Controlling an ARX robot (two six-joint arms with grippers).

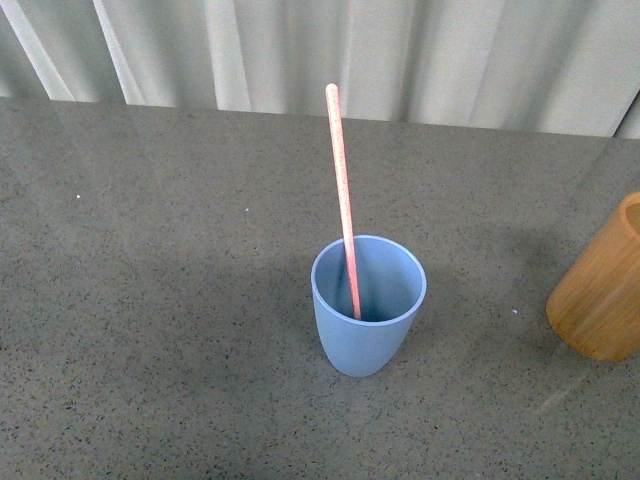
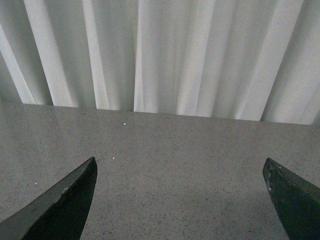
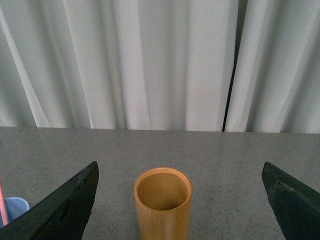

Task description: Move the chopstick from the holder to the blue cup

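Note:
The blue cup stands upright in the middle of the table, with a salmon-pink chopstick leaning inside it against the far rim. At the front view's right edge is the tan wooden holder, cut off by the frame. In the right wrist view the holder stands upright ahead of my open right gripper, and what shows of its inside is bare. A sliver of the blue cup and the chopstick shows at that view's edge. My left gripper is open over bare table. Neither arm appears in the front view.
A grey speckled table runs back to a white pleated curtain along its far edge.

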